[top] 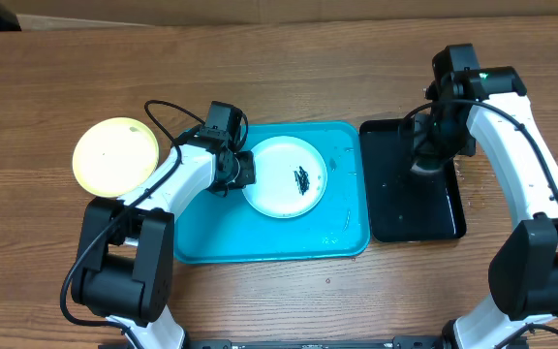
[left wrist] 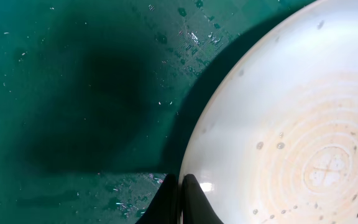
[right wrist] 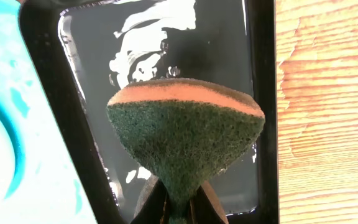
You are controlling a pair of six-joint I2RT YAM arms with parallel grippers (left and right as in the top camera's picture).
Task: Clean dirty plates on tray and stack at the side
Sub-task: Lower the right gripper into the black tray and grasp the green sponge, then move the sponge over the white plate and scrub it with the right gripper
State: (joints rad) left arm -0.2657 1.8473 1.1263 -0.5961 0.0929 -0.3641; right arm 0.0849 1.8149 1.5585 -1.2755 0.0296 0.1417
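Note:
A white plate (top: pixel 284 175) with dark specks in its middle lies on the turquoise tray (top: pixel 211 242). My left gripper (top: pixel 243 171) is shut on the plate's left rim; the left wrist view shows the fingers (left wrist: pixel 182 199) pinching the rim of the plate (left wrist: pixel 291 124). A pale yellow plate (top: pixel 115 155) lies on the table left of the tray. The light blue plate is not in view. My right gripper (top: pixel 424 165) is shut on a green and orange sponge (right wrist: pixel 185 134) above the black tray (top: pixel 410 208).
The black tray (right wrist: pixel 92 93) holds shiny water. The turquoise tray (left wrist: pixel 73 93) is wet with droplets. Bare wooden table (top: pixel 356 301) lies in front and right of the trays.

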